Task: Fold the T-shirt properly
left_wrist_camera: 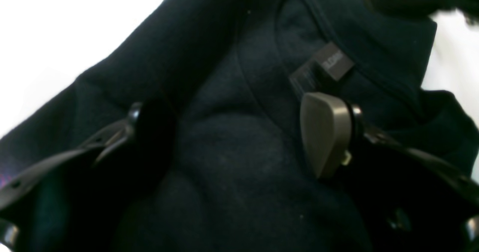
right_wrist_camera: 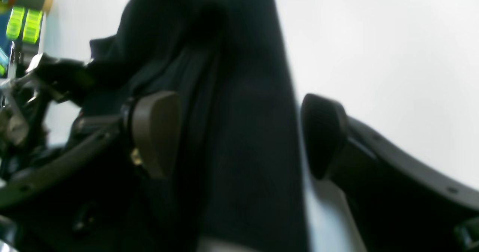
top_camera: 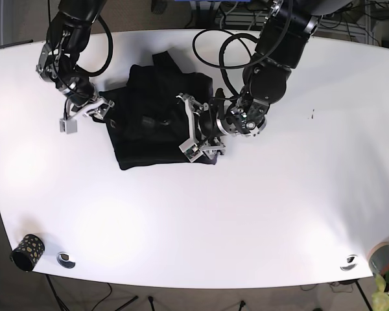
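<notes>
T-shirt (left_wrist_camera: 232, 162): dark matt knit cloth; table (top_camera: 246, 220): smooth white.

Left wrist view was blurred: T-shirt (left_wrist_camera: 232, 162) label (left_wrist_camera: 331, 63) text unreadable, left gripper (left_wrist_camera: 239, 136) near finger lost in shadow, shirt cut off by frame bottom.
</notes>
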Action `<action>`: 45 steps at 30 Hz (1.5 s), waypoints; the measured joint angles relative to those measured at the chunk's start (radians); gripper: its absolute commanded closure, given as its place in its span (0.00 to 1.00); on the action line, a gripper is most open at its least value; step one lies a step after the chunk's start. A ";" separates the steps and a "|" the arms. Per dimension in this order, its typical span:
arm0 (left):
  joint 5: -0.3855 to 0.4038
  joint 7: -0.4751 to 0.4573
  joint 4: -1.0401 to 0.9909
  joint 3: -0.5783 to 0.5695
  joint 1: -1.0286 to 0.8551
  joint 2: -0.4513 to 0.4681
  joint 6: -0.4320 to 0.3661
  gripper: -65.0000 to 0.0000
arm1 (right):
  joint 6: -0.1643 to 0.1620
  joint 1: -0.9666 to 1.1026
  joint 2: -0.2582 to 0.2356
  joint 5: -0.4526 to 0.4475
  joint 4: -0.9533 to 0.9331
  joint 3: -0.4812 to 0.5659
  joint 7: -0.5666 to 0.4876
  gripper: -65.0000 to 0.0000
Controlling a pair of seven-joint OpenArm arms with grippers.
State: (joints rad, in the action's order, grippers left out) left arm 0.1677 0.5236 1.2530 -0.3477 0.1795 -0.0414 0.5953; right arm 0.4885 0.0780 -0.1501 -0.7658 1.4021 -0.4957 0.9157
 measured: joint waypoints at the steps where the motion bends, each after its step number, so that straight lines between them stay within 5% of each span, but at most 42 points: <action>1: -0.003 0.036 0.033 0.031 -0.015 0.000 0.003 0.26 | -0.003 -0.021 -0.009 0.002 -0.013 0.022 0.002 0.26; 6: -0.023 0.144 0.233 0.150 -0.096 0.005 -0.008 0.26 | -0.017 -0.105 -0.032 0.030 -0.051 0.114 0.033 0.26; 11: -0.027 0.188 0.397 0.155 -0.143 0.006 -0.011 0.26 | -0.018 -0.126 -0.047 0.032 -0.047 0.163 0.058 0.26; 19: -0.027 0.195 0.525 0.176 -0.161 0.006 -0.003 0.26 | -0.035 0.035 -0.039 0.057 0.212 0.118 0.118 0.26; 21: -0.052 0.195 0.521 0.202 -0.160 0.010 -0.003 0.32 | -0.035 0.079 -0.021 0.061 0.278 0.126 0.127 0.27; 23: -0.071 0.193 0.484 0.213 -0.139 0.019 -0.007 0.42 | -0.013 0.124 -0.011 0.031 0.352 0.130 0.133 0.32; 27: -0.093 0.208 0.343 0.216 -0.069 0.019 -0.011 0.76 | -0.021 0.142 -0.011 0.054 0.397 0.156 0.133 0.65; 31: -0.081 0.193 0.177 0.211 0.021 0.005 -0.004 0.99 | -0.017 0.143 -0.002 0.051 0.396 0.179 0.129 0.93; 45: -0.070 0.058 -0.172 0.188 0.137 -0.019 -0.009 1.00 | -0.023 0.075 0.015 0.034 0.114 0.172 0.061 0.94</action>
State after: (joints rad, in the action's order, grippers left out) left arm 0.0975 0.5812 1.0809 -0.1600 0.3161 -0.0608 0.5865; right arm 0.4656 0.1528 -0.1352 -0.7319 1.5166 -0.3233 0.9771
